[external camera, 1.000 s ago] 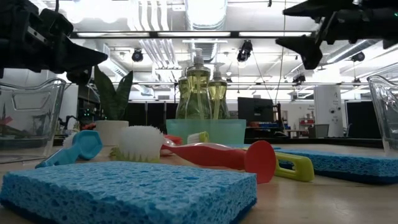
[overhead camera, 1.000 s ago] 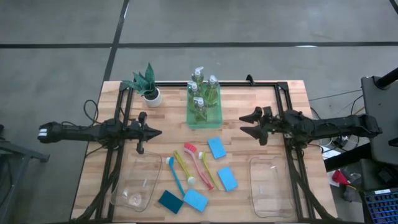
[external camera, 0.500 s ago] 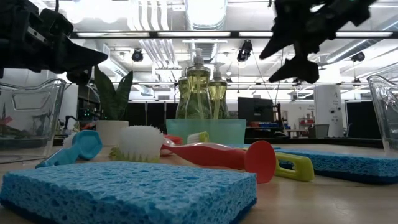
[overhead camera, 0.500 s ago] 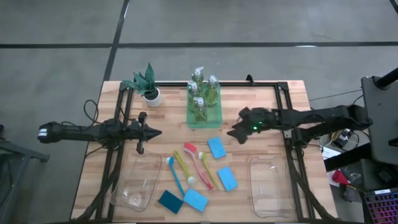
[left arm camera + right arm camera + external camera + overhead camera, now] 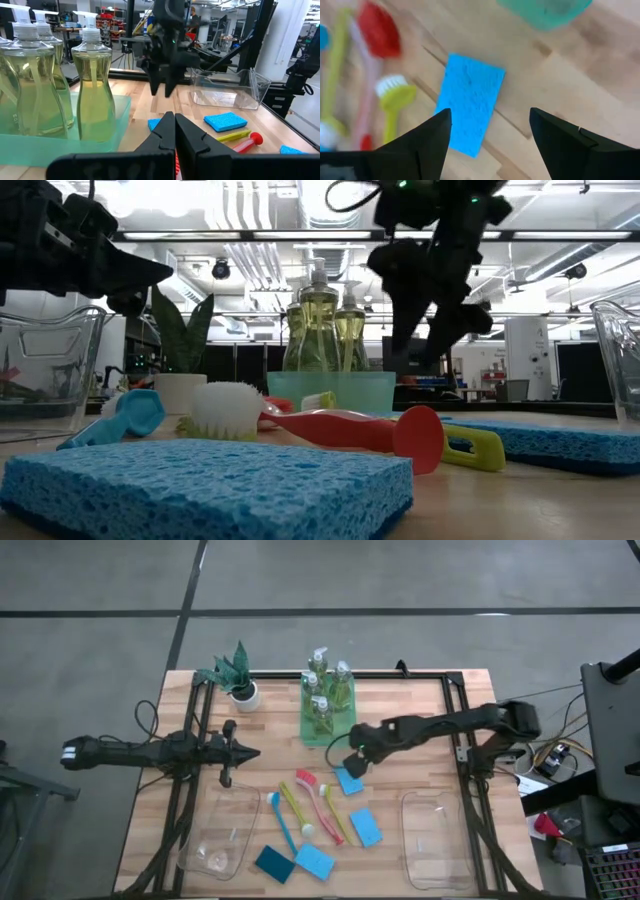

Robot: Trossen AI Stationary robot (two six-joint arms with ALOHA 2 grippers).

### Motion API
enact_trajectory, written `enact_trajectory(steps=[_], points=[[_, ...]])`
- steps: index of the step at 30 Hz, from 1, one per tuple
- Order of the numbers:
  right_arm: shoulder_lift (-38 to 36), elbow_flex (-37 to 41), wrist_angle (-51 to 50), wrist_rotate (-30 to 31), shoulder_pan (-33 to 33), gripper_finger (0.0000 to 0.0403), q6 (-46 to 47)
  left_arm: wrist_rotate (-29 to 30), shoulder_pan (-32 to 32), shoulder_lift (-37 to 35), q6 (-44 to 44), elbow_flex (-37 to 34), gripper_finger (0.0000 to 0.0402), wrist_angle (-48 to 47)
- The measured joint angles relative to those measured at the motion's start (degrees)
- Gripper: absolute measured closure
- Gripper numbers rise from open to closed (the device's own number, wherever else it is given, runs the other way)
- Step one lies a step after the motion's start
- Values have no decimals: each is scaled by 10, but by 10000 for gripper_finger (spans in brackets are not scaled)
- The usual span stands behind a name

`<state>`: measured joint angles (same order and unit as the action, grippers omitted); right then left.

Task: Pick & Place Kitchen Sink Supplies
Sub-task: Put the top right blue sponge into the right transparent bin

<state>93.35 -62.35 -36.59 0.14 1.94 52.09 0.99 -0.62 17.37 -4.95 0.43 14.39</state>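
My right gripper [image 5: 352,762] hangs open and tipped steeply down over a blue sponge [image 5: 470,102] that lies flat on the table, just near of the green tray [image 5: 327,730]. It touches nothing. Four soap pump bottles [image 5: 326,690] stand in that tray. Several long-handled brushes [image 5: 310,808] in blue, yellow and red lie at mid-table, with more sponges [image 5: 365,826] near the front. My left gripper [image 5: 250,752] waits shut and level at the table's left, holding nothing.
A clear bin [image 5: 220,832] stands at the front left and another [image 5: 437,838] at the front right. A spiky plant in a white pot [image 5: 238,680] is at the far left. Black frame rails [image 5: 462,710] run along both sides.
My right gripper has swung from the table's right side toward the middle, tipped from level to pointing steeply down, rolled somewhat, and sunk a lot to stand over the blue sponge. Nothing on the table has moved.
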Motion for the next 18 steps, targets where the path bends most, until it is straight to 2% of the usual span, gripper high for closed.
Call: enact_trajectory(steps=[4, 8, 18], points=[[59, -43, -45, -3, -8, 147, -5, 0, 0, 0, 0, 0, 401, 0], [104, -70, -49, -3, -9, 155, -21, 0, 0, 0, 0, 0, 401, 0], [170, -79, -47, -6, -9, 175, -28, 0, 0, 0, 0, 0, 401, 0]])
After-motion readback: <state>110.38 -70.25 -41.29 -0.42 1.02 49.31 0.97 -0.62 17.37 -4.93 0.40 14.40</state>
